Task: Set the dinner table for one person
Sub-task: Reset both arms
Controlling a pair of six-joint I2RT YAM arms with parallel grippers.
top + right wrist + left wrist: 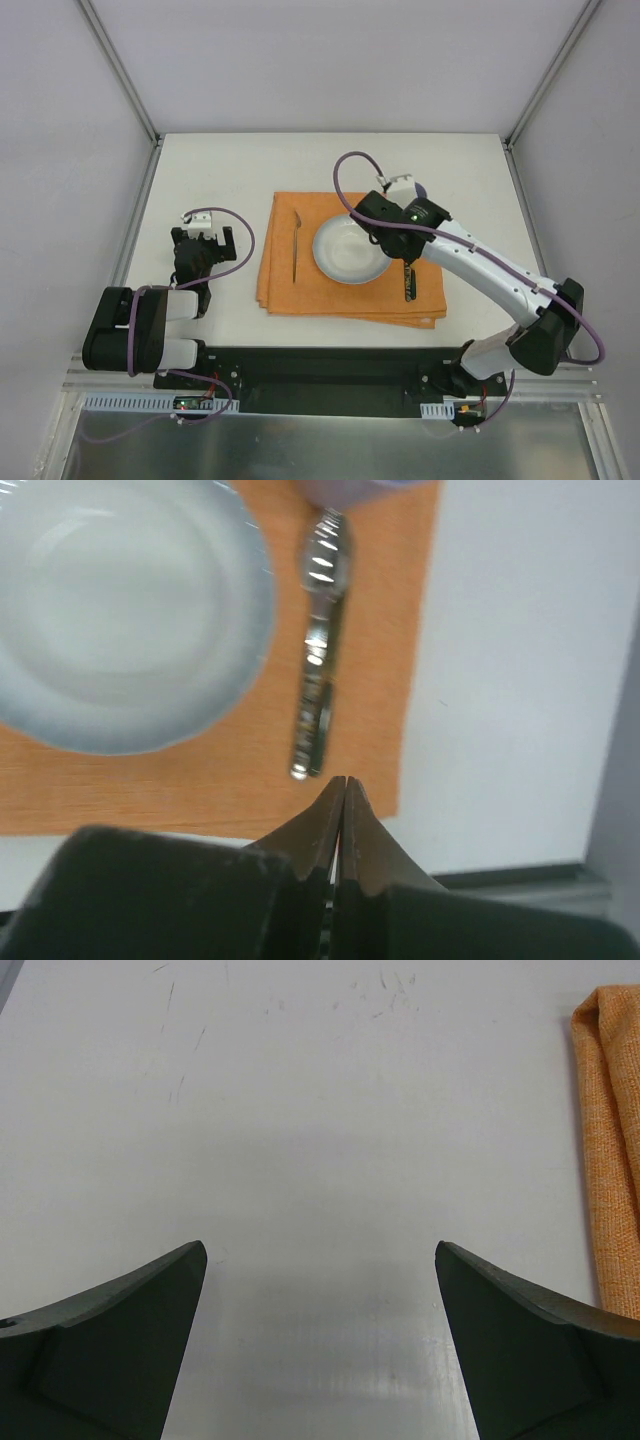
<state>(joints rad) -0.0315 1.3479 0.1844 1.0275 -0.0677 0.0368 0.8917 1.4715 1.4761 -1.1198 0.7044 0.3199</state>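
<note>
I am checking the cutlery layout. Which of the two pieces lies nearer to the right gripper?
The piece right of the bowl: the shut right gripper is just by its end. The other piece lies left of the bowl.

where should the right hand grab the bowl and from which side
I'd take the bowl by its near rim, from straight above, one finger inside, one outside. It sits upright and open on the placemat, looks too wide to span, and a utensil crowds its right side.
</note>
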